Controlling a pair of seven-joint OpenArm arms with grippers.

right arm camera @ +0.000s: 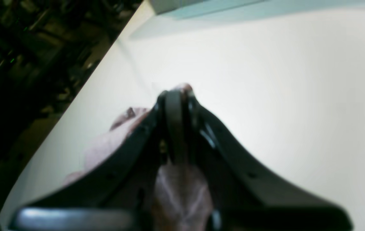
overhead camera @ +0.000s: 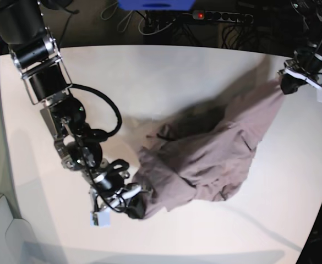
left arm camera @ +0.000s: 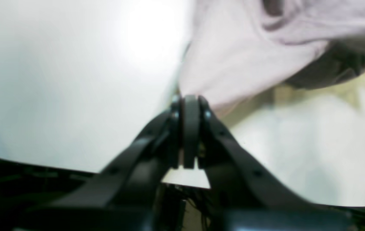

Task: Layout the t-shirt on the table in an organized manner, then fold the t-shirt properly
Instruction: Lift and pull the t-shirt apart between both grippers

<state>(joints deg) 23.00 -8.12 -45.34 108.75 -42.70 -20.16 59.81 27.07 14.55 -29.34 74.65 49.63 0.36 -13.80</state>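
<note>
White table [overhead camera: 166, 71] carries the t-shirt [overhead camera: 205, 159], bunched at its middle and stretched diagonally between both arms: the right gripper [overhead camera: 134, 208] pinches its near corner, the left gripper [overhead camera: 286, 83] clamps its far, lifted corner.

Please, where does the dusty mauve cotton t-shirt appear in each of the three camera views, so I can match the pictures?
Left wrist view: the dusty mauve cotton t-shirt fills the upper right, pinched at the tip of the left gripper.
Right wrist view: lower left and centre, bunched around the shut right gripper.
Base view: centre right, stretched from lower centre to the upper right corner.
Shared landmark: the smooth white table beneath it.
</note>
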